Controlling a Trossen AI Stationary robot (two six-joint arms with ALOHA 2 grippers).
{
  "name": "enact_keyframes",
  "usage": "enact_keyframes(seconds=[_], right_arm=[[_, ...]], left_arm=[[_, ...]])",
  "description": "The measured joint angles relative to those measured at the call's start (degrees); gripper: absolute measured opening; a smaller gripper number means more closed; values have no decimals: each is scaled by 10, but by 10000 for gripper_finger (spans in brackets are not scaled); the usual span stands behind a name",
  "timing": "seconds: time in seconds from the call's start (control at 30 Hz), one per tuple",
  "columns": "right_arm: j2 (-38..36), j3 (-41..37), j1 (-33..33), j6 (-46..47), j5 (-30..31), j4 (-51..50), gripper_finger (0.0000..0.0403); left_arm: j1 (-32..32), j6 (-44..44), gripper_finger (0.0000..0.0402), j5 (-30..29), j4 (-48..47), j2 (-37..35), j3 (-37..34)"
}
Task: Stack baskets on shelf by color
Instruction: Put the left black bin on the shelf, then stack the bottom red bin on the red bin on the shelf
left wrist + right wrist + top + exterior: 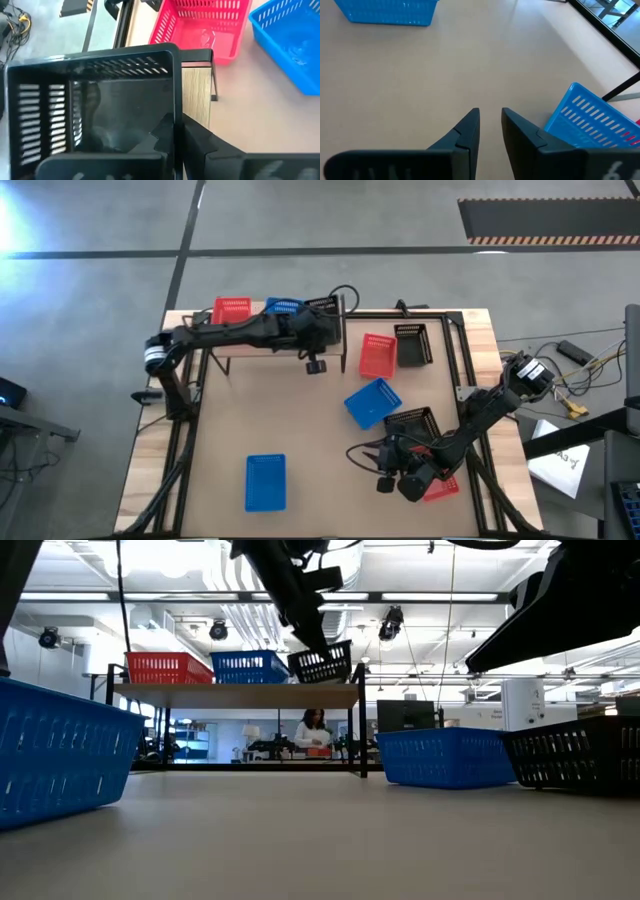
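While the left tool grips the wall of a black basket, that basket hangs tilted over the right end of the shelf, one edge low, not yet flat on the plank. A red basket and a blue basket already sit side by side on the shelf to its left. On the table remain 1 red, 1 black, 2 blue, and another black near the right arm, with a red corner showing beside that arm.

Right tool hovers low over bare table, empty, fingers slightly apart, a blue basket just beside it.

Risks, as judged:
- Release while tilted: black basket could tip off the shelf end or catch the end post
- Grip is on 1 thin wall only, so the basket may swing or slip
- Drift leftward would knock the blue basket
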Motion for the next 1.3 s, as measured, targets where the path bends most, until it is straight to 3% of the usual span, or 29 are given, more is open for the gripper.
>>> enact_keyframes(seconds=[0.5,0.7,0.9,1.0,1.1,1.3], right_arm=[[0,0,13,1,1,-5,70],[0,-2,48,23,54,-21,65],[-9,-3,92,168,72,-139,56],[-25,2,105,249,28,-204,53],[-51,17,106,269,-84,-237,53],[-90,51,106,264,-243,-264,68]], left_arm=[[1,-3,160,-2,6,-20,25],[-50,-38,166,-3,-10,-93,8],[-185,-93,153,-58,13,-187,-93],[-275,-124,146,-121,59,-228,-175],[-363,-161,142,-165,142,-257,-268],[-490,-197,141,-219,403,-272,-444]])
